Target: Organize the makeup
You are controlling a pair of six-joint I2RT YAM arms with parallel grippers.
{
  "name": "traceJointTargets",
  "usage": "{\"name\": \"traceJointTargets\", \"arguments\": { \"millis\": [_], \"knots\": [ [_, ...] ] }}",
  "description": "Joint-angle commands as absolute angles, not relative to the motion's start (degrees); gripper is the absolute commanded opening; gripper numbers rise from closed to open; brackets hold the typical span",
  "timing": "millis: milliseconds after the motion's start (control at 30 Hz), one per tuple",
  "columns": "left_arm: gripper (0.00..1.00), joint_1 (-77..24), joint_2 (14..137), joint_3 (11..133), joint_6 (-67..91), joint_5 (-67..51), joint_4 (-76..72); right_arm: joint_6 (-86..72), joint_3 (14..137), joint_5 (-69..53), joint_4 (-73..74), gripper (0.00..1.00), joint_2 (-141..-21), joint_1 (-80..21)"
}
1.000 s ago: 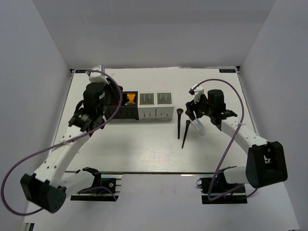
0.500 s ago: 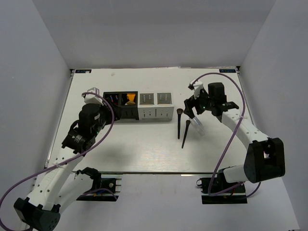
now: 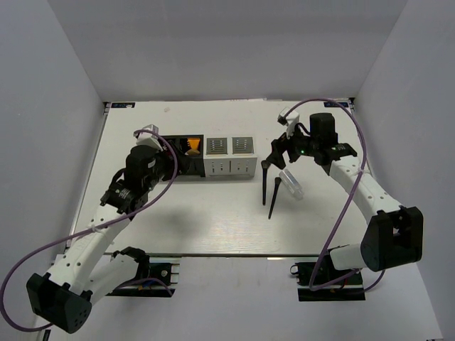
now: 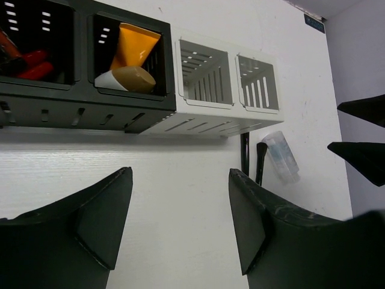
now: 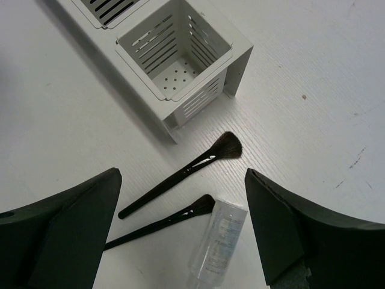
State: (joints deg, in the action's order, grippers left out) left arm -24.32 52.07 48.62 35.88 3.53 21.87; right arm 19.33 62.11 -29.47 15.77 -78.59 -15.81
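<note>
An orange tube (image 4: 137,49) and a white egg-shaped piece with a brown tip (image 4: 127,79) stand in the black organizer's (image 4: 78,108) right slot. Dark-red sticks (image 4: 29,65) lie in its left slot. My left gripper (image 4: 180,174) hovers open in front of it (image 3: 178,165), holding nothing. Two black brushes (image 5: 180,170) (image 5: 161,223) and a clear bottle (image 5: 219,241) lie on the table right of the white organizer (image 5: 180,66). Above them my right gripper (image 5: 182,174) is open and empty; in the top view it is (image 3: 279,160), just behind the bottle (image 3: 291,185).
The white organizer (image 3: 230,156) has two slotted compartments with nothing in them and adjoins the black one (image 3: 186,167). The brushes (image 3: 264,182) (image 3: 274,197) lie almost parallel, heads toward the back. Grey walls enclose the table on three sides.
My left gripper has drawn back from the black organizer and opened. My right gripper has opened wider and risen slightly toward the back, off the bottle and brushes.
</note>
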Motion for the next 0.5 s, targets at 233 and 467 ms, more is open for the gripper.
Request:
{"name": "traceJointTargets", "arguments": {
  "millis": [233,467],
  "knots": [
    [0.75,-24.87,54.05,49.04,37.71,-2.55,16.79,29.09,58.45,-26.37,12.92,0.89,-72.69,-21.53],
    [0.76,-24.87,56.16,50.10,37.79,-2.81,16.79,32.42,51.69,-15.41,7.22,0.89,-70.75,-30.32]
  ]
}}
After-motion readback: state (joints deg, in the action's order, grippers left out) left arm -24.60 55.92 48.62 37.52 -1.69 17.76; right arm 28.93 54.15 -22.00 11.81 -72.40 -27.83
